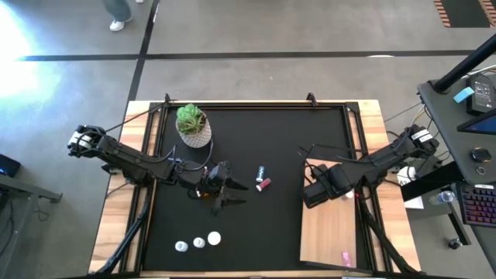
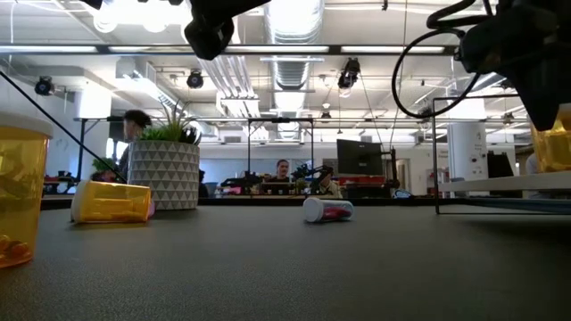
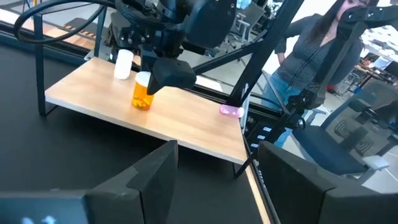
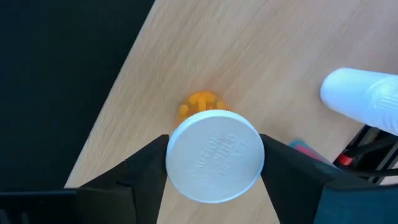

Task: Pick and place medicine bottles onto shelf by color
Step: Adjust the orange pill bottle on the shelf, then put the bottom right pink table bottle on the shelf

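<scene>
The shelf [image 1: 329,232] is a pale wooden board on thin legs at the mat's right side; it also shows in the left wrist view [image 3: 168,118]. My right gripper [image 1: 316,192] is over its far end, shut on an amber bottle [image 3: 142,94] with a white cap. A white bottle [image 3: 123,64] stands on the shelf beside it, and a pink bottle [image 3: 231,111] lies near the shelf's near end. My left gripper [image 1: 229,194] hovers open and empty over the mat's middle. A teal-banded bottle [image 1: 261,170] and a magenta bottle [image 1: 264,184] lie on the mat. My right gripper pinches the amber bottle's white cap [image 4: 214,155] between its two fingers [image 4: 146,171], one on each side of the cap's rim. The fingers come from above, pointing down. The bottle stands upright below them; I cannot tell whether its base [image 3: 142,107] touches the shelf.
Three white-capped bottles [image 1: 199,242] stand in a row at the mat's near left. A potted plant [image 1: 193,126] stands at the far left. In the low view an amber bottle [image 2: 111,202] lies on the mat and another [image 2: 18,196] stands close by. People show in the room behind.
</scene>
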Available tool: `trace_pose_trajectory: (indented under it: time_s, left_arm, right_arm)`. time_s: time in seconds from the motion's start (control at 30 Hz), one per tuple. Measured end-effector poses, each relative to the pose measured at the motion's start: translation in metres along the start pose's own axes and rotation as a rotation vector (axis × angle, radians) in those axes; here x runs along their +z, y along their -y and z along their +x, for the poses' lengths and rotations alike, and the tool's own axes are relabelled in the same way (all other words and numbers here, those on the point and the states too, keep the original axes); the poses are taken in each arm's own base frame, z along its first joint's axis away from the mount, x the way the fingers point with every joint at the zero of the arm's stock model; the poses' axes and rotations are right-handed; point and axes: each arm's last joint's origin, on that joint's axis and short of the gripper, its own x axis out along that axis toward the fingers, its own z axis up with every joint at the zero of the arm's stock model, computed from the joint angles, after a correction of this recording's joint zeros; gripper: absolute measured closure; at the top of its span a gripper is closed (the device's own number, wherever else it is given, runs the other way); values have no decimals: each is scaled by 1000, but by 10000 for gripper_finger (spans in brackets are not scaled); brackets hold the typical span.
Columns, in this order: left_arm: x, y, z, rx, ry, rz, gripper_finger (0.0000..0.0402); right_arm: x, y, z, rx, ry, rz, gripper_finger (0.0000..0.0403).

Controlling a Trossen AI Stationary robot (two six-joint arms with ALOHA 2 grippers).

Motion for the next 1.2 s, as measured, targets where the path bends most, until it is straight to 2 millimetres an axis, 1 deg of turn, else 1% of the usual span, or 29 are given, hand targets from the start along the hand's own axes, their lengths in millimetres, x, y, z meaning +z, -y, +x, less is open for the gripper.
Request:
trace_pose_trajectory:
  time_s: [0.13,0.23,0.37,0.47,0.6,0.77,0.97,1.07,1.2]
  left_arm:
    - [0,0,0,0,0,0,194]
    - [0,0,0,-1,3,-2,194]
    - [1,0,0,-1,4,-2,194]
    - [1,0,0,-1,4,-3,194]
    - [1,0,0,-1,4,-3,194]
    - [0,0,0,-1,3,-4,194]
    - [0,0,0,-1,3,-4,194]
    - [0,0,0,-1,3,-4,194]
    - [0,0,0,-1,2,-4,194]
  right_arm:
    - [0,0,-1,4,0,-9,143]
    - [0,-4,-9,33,2,-22,121]
    - [-1,-7,-27,64,4,-20,104]
    - [-7,-9,-42,93,4,20,103]
    - [-30,-12,-56,142,-40,48,109]
    - [-66,-7,-61,141,-99,91,113]
    - [-111,-1,-55,149,-220,120,113]
    - [-126,6,-51,122,-240,150,113]
    - [-136,12,-44,96,-240,189,113]
